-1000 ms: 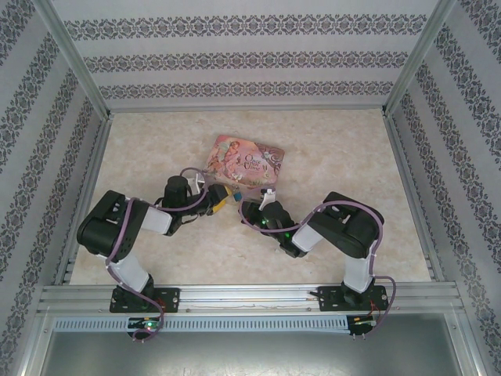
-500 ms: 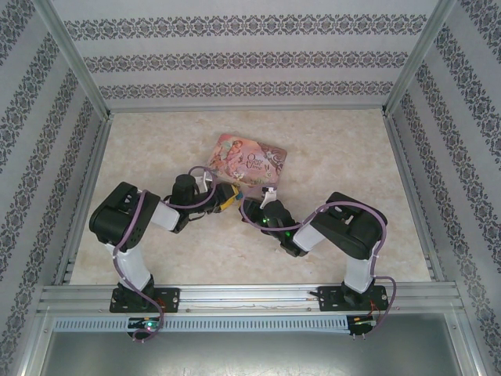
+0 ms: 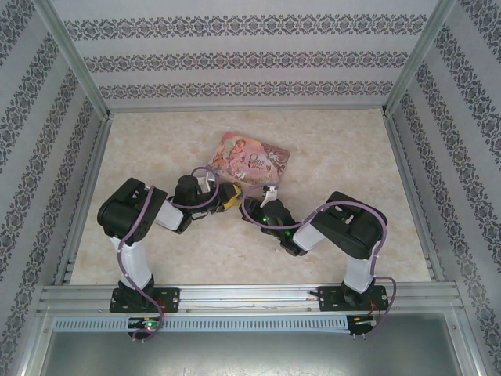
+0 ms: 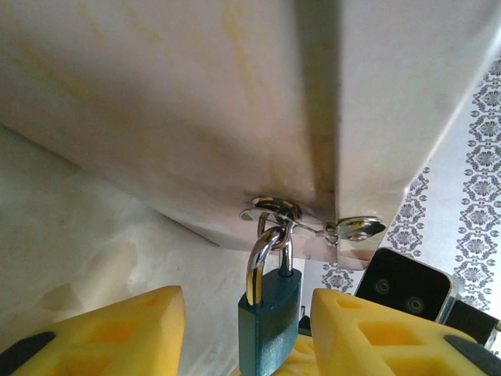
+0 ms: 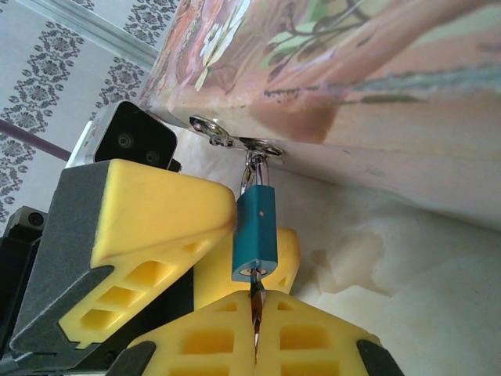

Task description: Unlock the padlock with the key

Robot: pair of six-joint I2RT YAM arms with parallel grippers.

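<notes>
The right gripper (image 5: 254, 317) pinches the key (image 5: 254, 301) just below the padlock (image 5: 256, 231); the left gripper (image 4: 246, 337), jaws apart astride it, should clamp squarely before any turn.

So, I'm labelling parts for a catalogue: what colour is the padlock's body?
The padlock body is blue-teal; the right wrist view shows it best.

Lab robot cell: aluminium frame (image 3: 250, 294), wallpapered walls (image 3: 235, 59).

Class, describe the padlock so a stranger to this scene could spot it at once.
Find the pink illustrated box. From the metal clasp on its near edge hangs the padlock: small, teal, with a silvery shackle, between yellow gripper fingers.
</notes>
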